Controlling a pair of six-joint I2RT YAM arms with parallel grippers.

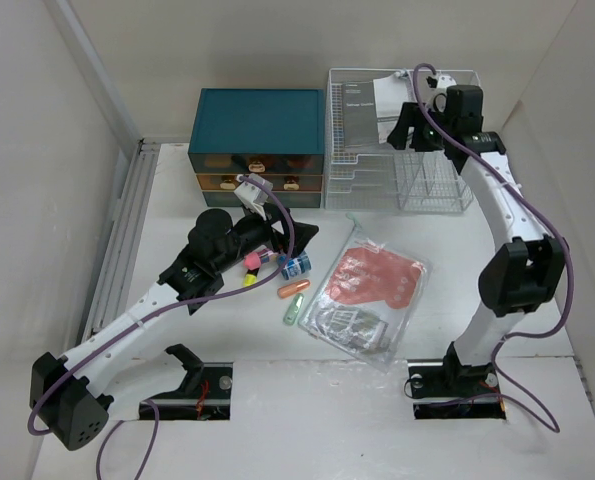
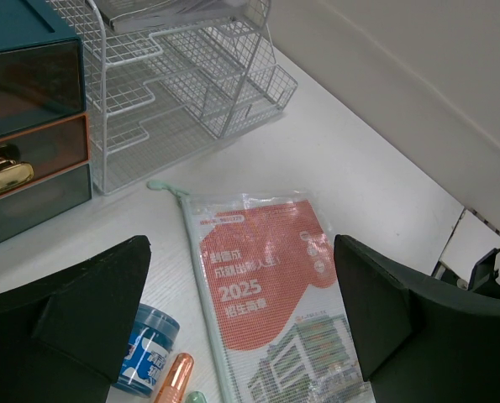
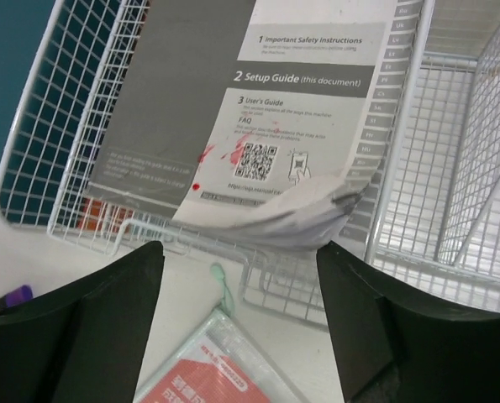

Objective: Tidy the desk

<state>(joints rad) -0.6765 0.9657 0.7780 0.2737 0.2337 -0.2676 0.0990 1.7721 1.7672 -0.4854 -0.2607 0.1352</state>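
Note:
The white desk (image 1: pixel 497 200) holds a clear mesh pouch with a red 2025 booklet (image 1: pixel 362 290), a small blue jar (image 1: pixel 295 266), an orange tube (image 1: pixel 293 290), a pale green tube (image 1: pixel 293 309) and a pink-yellow highlighter (image 1: pixel 251 262). My left gripper (image 1: pixel 299 238) is open and empty, high over the desk; the jar (image 2: pixel 149 359) and pouch (image 2: pixel 262 285) show between its fingers. My right gripper (image 1: pixel 407 128) is open and empty, held high over the wire rack (image 1: pixel 402 140). A grey manual (image 3: pixel 258 109) lies in the rack's top tray.
A teal drawer chest (image 1: pixel 259 145) stands at the back left, next to the white wire rack. Pale walls close the desk on three sides. Two cut-out slots at the front edge hold the arm bases (image 1: pixel 202 385).

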